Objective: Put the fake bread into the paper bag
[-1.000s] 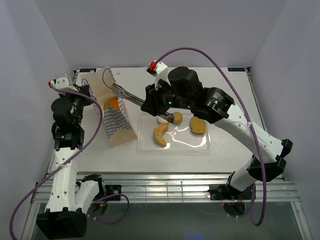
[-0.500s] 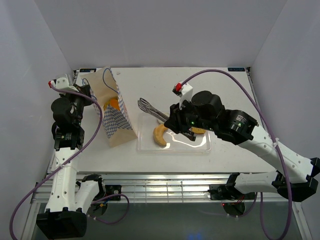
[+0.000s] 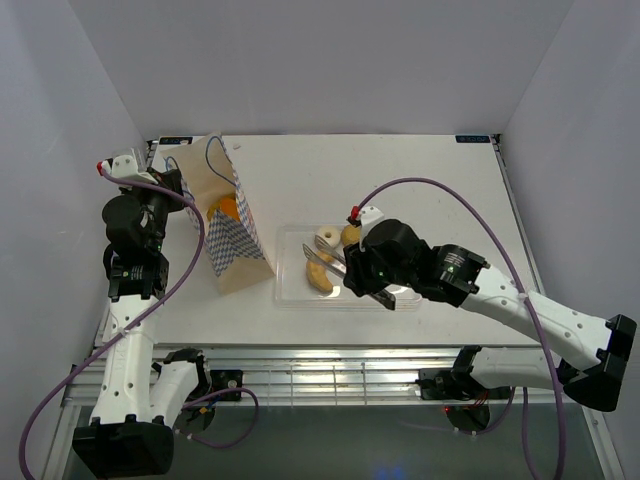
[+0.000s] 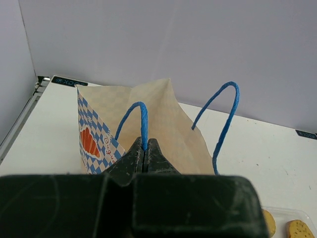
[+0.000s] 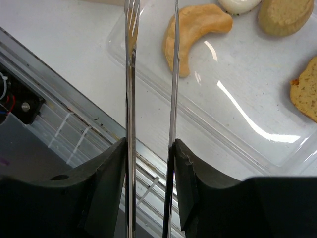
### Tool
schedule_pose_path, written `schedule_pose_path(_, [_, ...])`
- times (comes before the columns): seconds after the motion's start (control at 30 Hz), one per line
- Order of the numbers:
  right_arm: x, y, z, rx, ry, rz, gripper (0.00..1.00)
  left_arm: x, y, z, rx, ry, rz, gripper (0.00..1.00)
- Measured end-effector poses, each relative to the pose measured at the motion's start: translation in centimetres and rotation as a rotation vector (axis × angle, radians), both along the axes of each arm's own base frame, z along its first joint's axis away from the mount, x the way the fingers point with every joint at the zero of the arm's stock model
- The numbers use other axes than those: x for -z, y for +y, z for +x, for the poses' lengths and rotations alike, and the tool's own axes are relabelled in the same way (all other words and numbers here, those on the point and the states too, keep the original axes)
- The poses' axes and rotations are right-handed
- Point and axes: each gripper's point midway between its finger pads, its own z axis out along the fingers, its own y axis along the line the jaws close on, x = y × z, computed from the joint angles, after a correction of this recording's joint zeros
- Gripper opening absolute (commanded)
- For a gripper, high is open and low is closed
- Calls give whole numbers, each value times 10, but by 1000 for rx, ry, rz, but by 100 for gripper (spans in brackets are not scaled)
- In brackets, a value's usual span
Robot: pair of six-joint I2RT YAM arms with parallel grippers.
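Note:
The paper bag stands open left of the tray, with an orange bread piece inside. My left gripper is shut on its near blue cord handle. My right gripper is shut on metal tongs, whose arms stand apart with nothing between them. The tong tips hover over the pale crescent. A white bun and a brown bun lie just beyond. A toast slice shows at the right wrist view's edge; my arm hides it from above.
The bread lies in a clear flat plastic tray in the middle of the white table. The table's metal front rail runs close under the tongs. White walls close in left, right and behind.
My right arm has swung the tongs from above the bag's mouth back right and down over the tray, beside the crescent. The left gripper and bag have not moved.

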Motion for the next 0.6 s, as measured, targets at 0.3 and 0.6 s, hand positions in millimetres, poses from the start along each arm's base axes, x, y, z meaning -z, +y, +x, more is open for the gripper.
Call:
schedule_pose_path(0.3, [40, 7, 3, 24, 64, -65, 50, 0, -1, 0, 3, -2, -3, 0])
schedule_pose_path(0.6, [58, 17, 8, 28, 89, -90, 51, 2, -2, 2, 11, 5, -7, 0])
